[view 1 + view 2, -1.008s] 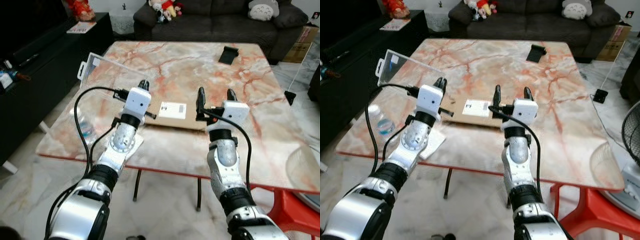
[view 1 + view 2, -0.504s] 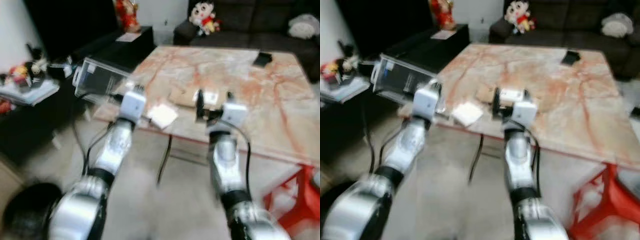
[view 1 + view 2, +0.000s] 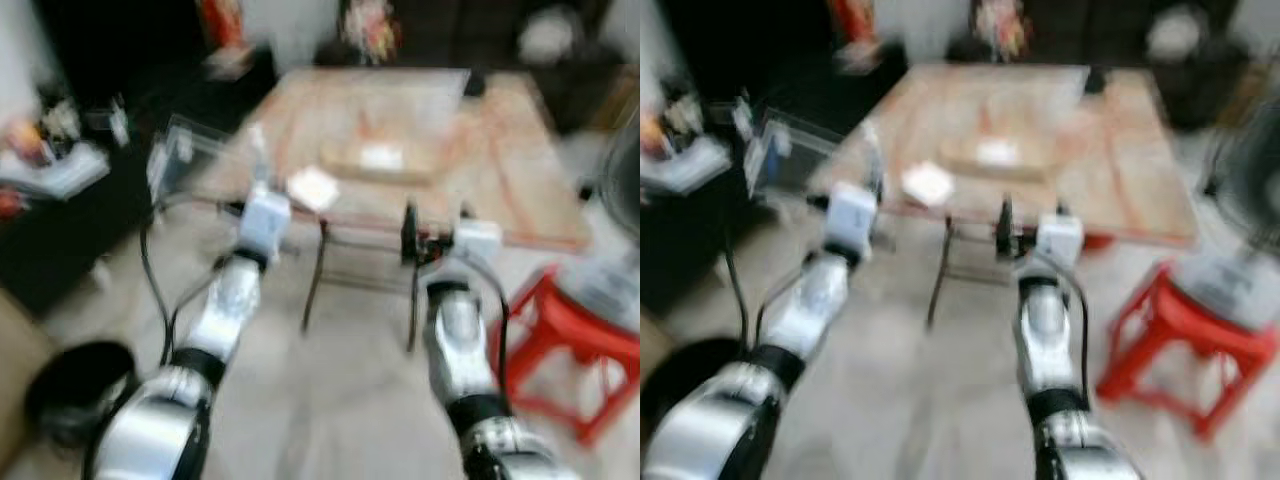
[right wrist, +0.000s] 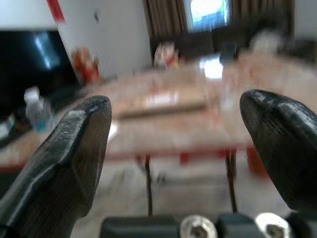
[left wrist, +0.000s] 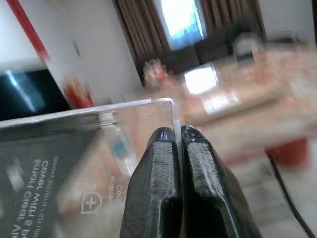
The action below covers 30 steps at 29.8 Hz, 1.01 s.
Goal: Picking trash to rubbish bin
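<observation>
The head views are blurred by motion. My left gripper (image 5: 177,134) is shut on the corner edge of a clear plastic package (image 5: 74,153) with white print on it. That package (image 3: 178,160) is held up at the left, off the marble table (image 3: 500,140). My right gripper (image 3: 436,218) is raised in front of the table's near edge, open, its fingers (image 4: 74,144) wide apart with nothing between them. A round black bin-like shape (image 3: 75,385) sits on the floor at the lower left.
A flat cardboard piece (image 3: 380,158) and a white paper (image 3: 313,187) lie on the table. A red stool (image 3: 565,335) stands at the right with a white object (image 3: 610,275) on top of it. A dark cabinet (image 3: 60,200) runs along the left. Bare floor lies under both arms.
The camera has backed away from the table and swung about, so the table looks farther off and a black bin-like shape now shows. The left gripper still holds the clear package.
</observation>
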Tool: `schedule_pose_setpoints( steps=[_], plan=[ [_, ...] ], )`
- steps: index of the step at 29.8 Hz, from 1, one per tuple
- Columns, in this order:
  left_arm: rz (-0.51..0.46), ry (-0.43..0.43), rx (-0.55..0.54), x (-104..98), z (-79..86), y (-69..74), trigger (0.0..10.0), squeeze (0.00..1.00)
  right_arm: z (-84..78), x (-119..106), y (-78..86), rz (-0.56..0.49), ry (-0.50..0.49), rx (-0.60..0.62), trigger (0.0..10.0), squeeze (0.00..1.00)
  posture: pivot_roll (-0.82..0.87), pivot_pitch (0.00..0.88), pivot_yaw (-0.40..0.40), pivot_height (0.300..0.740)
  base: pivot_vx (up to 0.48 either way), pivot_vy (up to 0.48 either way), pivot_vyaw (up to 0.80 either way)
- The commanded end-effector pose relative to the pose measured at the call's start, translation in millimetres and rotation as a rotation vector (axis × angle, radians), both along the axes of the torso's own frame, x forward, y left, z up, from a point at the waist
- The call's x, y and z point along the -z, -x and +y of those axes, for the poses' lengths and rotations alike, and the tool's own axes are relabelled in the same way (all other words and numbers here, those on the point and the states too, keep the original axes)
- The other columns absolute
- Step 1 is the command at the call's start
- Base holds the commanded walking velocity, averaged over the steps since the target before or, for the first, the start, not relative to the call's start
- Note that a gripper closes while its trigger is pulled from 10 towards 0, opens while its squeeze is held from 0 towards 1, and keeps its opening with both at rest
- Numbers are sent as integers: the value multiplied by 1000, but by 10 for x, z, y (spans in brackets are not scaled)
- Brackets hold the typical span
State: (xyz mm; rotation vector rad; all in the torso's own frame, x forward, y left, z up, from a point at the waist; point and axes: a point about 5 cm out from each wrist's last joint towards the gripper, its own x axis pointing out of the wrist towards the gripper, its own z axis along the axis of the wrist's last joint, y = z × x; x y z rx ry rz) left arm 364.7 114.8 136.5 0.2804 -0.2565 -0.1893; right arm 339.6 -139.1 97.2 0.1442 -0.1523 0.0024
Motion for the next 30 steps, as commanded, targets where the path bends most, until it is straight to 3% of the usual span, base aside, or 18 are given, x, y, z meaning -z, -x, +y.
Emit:
schedule_pose_setpoints(
  steps=[1,2,3,4,5,6,8,9,11,12,13,17,22,30],
  plan=[
    [236,55,-48,426,168,98,10000,0,-56,391,133,201,-31,-30,10000,0,-70,0,43,740,0,0,0],
    [236,55,-48,426,168,98,10000,0,-56,391,133,201,-31,-30,10000,0,-70,0,43,740,0,0,0],
    [377,107,-67,653,241,177,10000,0,-88,619,242,327,-30,-42,10000,0,-67,0,36,740,0,0,0],
    [377,107,-67,653,241,177,10000,0,-88,619,242,327,-30,-42,10000,0,-67,0,36,740,0,0,0],
    [512,153,-98,880,312,286,10000,0,-133,854,394,456,-46,-40,10000,0,-61,0,32,740,0,0,0],
    [512,153,-98,880,312,286,10000,0,-133,854,394,456,-46,-40,10000,0,-61,0,32,740,0,0,0],
    [645,157,-173,1140,459,459,10000,0,-216,1163,664,624,-52,-14,10000,0,-57,0,28,740,0,0,0],
    [645,157,-173,1140,459,459,10000,0,-216,1163,664,624,-52,-14,10000,0,-57,0,28,740,0,0,0],
    [795,71,-252,1473,664,771,10000,0,-357,1569,1160,866,-106,69,10000,0,-47,0,29,740,0,0,0],
    [795,71,-252,1473,664,771,10000,0,-357,1569,1160,866,-106,69,10000,0,-47,0,29,740,0,0,0],
    [852,53,-285,1585,730,895,10000,0,-385,1658,1301,922,-128,98,10000,0,-47,0,29,740,0,0,0],
    [967,37,-354,1801,867,1181,10000,0,-395,1814,1580,1030,-126,108,10000,0,-54,5,33,740,0,0,0],
    [1031,64,-382,1919,908,1359,10000,0,-402,1869,1703,1061,-140,104,10000,0,-59,11,31,740,0,0,0],
    [1052,62,-380,1947,894,1395,10000,0,-409,1851,1657,1059,-145,103,10000,0,-62,3,31,740,0,0,0]
  ],
)
